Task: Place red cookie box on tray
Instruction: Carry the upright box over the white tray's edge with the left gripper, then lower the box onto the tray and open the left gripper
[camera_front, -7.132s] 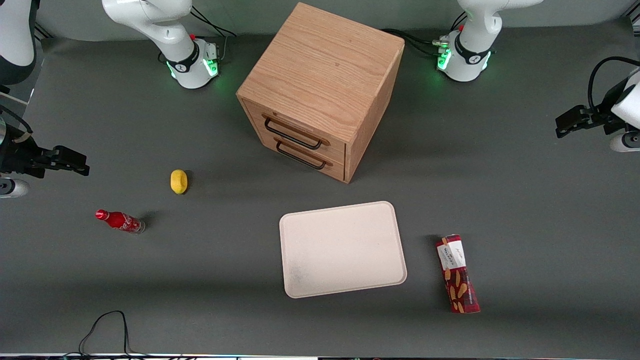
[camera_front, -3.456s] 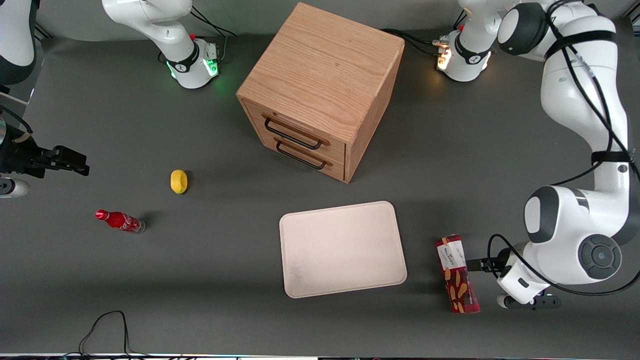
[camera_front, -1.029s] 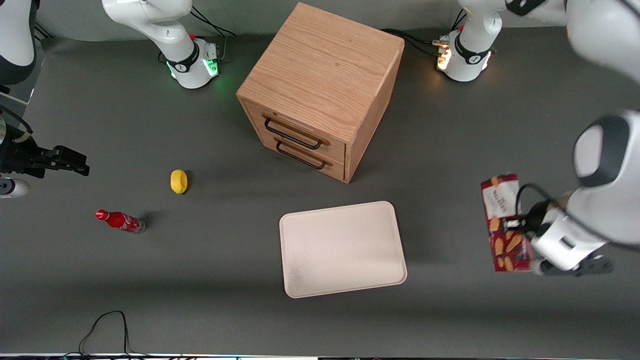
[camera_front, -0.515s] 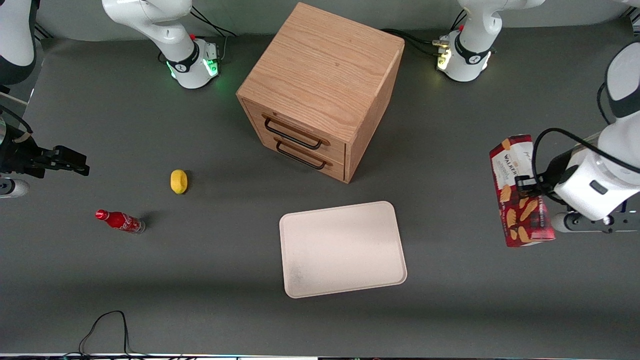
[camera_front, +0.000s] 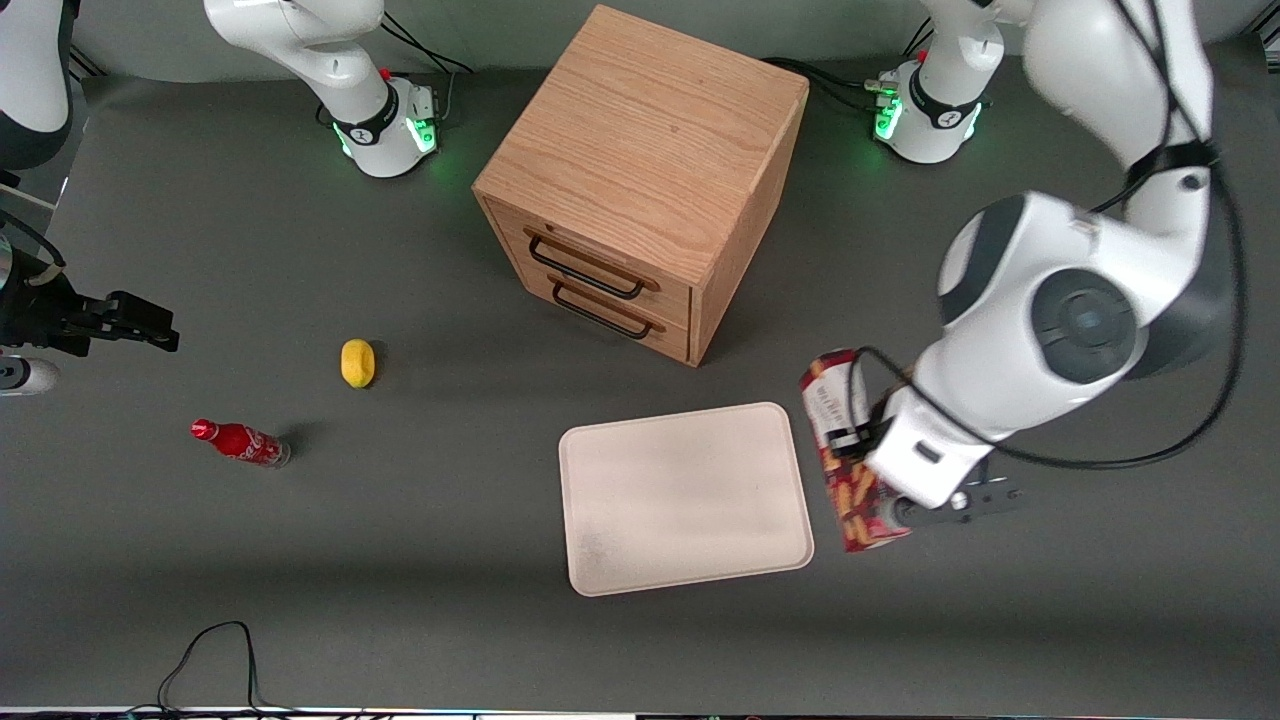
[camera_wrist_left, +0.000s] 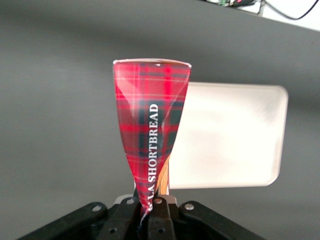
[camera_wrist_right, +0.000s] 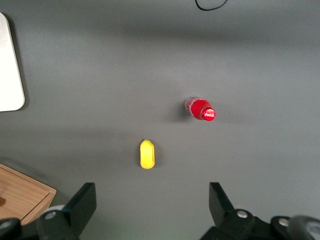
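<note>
red tartan shows on the box (camera_wrist_left: 150, 130) in the wrist view, pinched so hard at its middle by the gripper (camera_wrist_left: 150, 210) that the pack creases between the closed fingers. from the front the box (camera_front: 845, 455) hangs in the air, clear of the table as far as i can judge, just beside the tray (camera_front: 685, 497) at the edge toward the working arm's end. its long axis runs roughly parallel to that tray edge, white label end farther from the front camera. the gripper (camera_front: 872, 450) holds the box from above, and the tray lies to the side of the box. a short sideways carry toward the parked arm's end, then a lowering, seems all that is left. no turn looks needed.
</note>
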